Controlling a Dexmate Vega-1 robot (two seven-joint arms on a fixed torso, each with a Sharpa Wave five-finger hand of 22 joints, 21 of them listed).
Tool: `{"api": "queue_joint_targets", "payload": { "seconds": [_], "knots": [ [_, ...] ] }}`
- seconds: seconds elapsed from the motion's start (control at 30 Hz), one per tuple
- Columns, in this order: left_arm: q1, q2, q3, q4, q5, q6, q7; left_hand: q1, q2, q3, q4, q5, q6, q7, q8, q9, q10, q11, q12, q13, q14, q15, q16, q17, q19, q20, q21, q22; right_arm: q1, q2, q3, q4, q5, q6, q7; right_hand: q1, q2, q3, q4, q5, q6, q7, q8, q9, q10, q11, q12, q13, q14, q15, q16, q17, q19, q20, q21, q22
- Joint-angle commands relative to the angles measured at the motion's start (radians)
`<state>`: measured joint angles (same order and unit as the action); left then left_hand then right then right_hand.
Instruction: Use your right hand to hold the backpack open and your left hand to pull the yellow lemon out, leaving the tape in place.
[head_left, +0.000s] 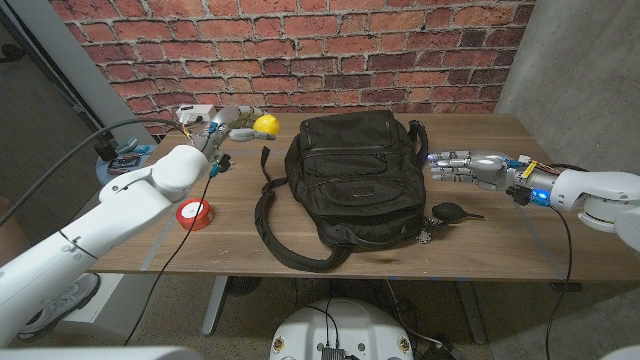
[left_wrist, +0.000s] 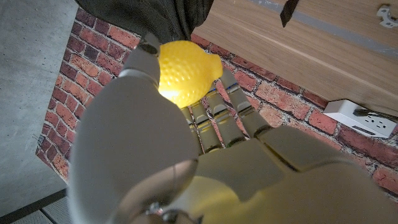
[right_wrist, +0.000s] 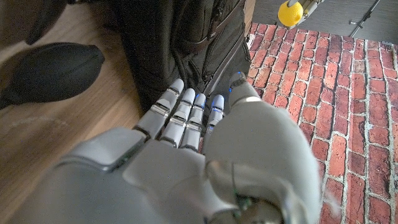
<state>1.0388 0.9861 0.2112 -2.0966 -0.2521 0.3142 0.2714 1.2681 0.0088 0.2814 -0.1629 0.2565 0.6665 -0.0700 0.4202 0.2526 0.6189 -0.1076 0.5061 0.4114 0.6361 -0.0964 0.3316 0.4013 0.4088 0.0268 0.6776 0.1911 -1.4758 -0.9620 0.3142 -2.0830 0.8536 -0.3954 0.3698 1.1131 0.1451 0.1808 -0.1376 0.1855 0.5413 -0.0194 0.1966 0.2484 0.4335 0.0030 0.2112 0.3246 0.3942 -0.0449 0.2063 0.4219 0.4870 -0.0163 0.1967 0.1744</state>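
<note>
Red brick is backing a wooden worktop (head_left: 480, 240), and the yellow lemon (head_left: 265, 124) is being held up clear of it, out beyond the backpack's far-left corner, pinched in the fingertips of the left hand (head_left: 222, 128). From the left wrist view the fruit is being gripped firmly between the fingers, so the pull-out looks done. The black backpack (head_left: 350, 175) is lying flat in the middle, its strap looping toward the front edge. At its right side the right hand (head_left: 462, 168) is being kept with fingers straight and together, tips right at the fabric, holding nothing; whether it is actually touching cannot be told. A red tape roll (head_left: 194, 214) is lying on the wood left of the bag, and a black bulb-shaped blower (head_left: 448, 211) is sitting just off its right corner.
</note>
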Motion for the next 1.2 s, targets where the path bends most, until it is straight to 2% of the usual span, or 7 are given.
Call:
{"api": "queue_joint_targets", "payload": {
  "seconds": [0.03,0.27,0.37,0.53,0.63,0.87,1.2],
  "knots": [
    [0.054,-0.037,-0.036,-0.026,-0.026,0.031,0.030,-0.031,0.089,0.015,0.011,0.009,0.098,0.089,0.079,0.077,0.012,0.001,0.014,0.208,0.006,-0.001,-0.003,0.004,-0.002,-0.002,0.009,-0.001,0.052,0.038,-0.068,0.050,-0.055,0.170,-0.071,-0.010,0.000,0.000,0.009,-0.002,0.009,0.000,0.007,0.002,0.016,0.001,0.007,0.003,0.012,-0.035,0.011,0.003,0.014,-0.004,0.008,0.003],
    [0.065,-0.010,-0.058,-0.040,-0.052,0.071,0.009,-0.033,0.090,0.016,0.011,0.009,0.092,0.092,0.077,0.076,0.009,0.005,0.012,0.207,0.000,0.002,-0.008,0.006,-0.005,-0.001,0.010,-0.001,0.114,0.096,-0.149,0.117,-0.095,0.309,-0.119,-0.020,-0.001,-0.004,0.012,-0.004,0.019,-0.002,0.011,0.001,0.038,-0.009,0.016,0.001,0.029,-0.040,0.021,0.001,0.030,-0.010,0.015,0.004],
    [0.067,0.006,-0.066,-0.042,-0.051,0.078,0.004,-0.036,0.090,0.016,0.012,0.009,0.094,0.093,0.078,0.076,0.007,0.008,0.011,0.207,-0.001,0.002,-0.009,0.006,-0.008,0.001,0.009,-0.001,0.156,0.132,-0.195,0.166,-0.114,0.387,-0.137,-0.029,-0.005,-0.007,0.013,-0.005,0.041,-0.004,0.020,0.000,0.065,-0.010,0.026,0.000,0.047,-0.047,0.027,-0.002,0.043,-0.013,0.019,0.004],
    [0.068,0.031,-0.078,-0.045,-0.046,0.085,-0.005,-0.036,0.090,0.017,0.011,0.009,0.093,0.092,0.078,0.075,0.007,0.002,0.010,0.208,-0.002,0.003,-0.011,0.006,-0.009,0.002,0.009,-0.002,0.233,0.182,-0.265,0.254,-0.138,0.503,-0.156,-0.032,-0.006,-0.007,0.013,-0.004,0.049,-0.005,0.023,-0.001,0.073,-0.016,0.028,-0.001,0.058,-0.056,0.029,-0.006,0.054,-0.020,0.023,0.004],
    [0.071,0.041,-0.085,-0.048,-0.043,0.088,-0.005,-0.038,0.090,0.016,0.012,0.009,0.092,0.092,0.077,0.075,0.009,0.010,0.011,0.208,-0.002,0.002,-0.011,0.007,-0.009,0.002,0.010,-0.002,0.268,0.180,-0.293,0.290,-0.138,0.533,-0.150,-0.032,-0.008,-0.008,0.011,-0.004,0.051,-0.006,0.023,-0.001,0.075,-0.018,0.029,-0.001,0.060,-0.058,0.030,-0.007,0.056,-0.021,0.023,0.004],
    [0.074,0.057,-0.092,-0.059,-0.041,0.110,-0.010,-0.039,0.090,0.017,0.011,0.009,0.092,0.090,0.078,0.075,0.006,0.006,0.008,0.208,-0.002,0.002,-0.013,0.009,-0.009,0.001,0.011,-0.002,0.323,0.177,-0.333,0.347,-0.129,0.581,-0.157,-0.034,-0.007,-0.008,0.011,-0.004,0.052,-0.008,0.023,-0.002,0.076,-0.019,0.028,-0.002,0.060,-0.060,0.030,-0.008,0.056,-0.023,0.022,0.004],
    [0.052,0.105,-0.075,-0.070,-0.025,0.151,-0.045,-0.039,0.090,0.018,0.009,0.009,0.092,0.092,0.078,0.075,0.009,0.007,0.008,0.207,0.000,0.003,-0.014,0.010,-0.010,0.002,0.012,-0.002,0.369,0.184,-0.369,0.408,-0.123,0.645,-0.175,-0.037,-0.007,-0.009,0.012,-0.004,0.050,-0.008,0.021,-0.002,0.075,-0.020,0.027,-0.003,0.058,-0.059,0.030,-0.009,0.056,-0.025,0.021,0.004]
  ]
}}
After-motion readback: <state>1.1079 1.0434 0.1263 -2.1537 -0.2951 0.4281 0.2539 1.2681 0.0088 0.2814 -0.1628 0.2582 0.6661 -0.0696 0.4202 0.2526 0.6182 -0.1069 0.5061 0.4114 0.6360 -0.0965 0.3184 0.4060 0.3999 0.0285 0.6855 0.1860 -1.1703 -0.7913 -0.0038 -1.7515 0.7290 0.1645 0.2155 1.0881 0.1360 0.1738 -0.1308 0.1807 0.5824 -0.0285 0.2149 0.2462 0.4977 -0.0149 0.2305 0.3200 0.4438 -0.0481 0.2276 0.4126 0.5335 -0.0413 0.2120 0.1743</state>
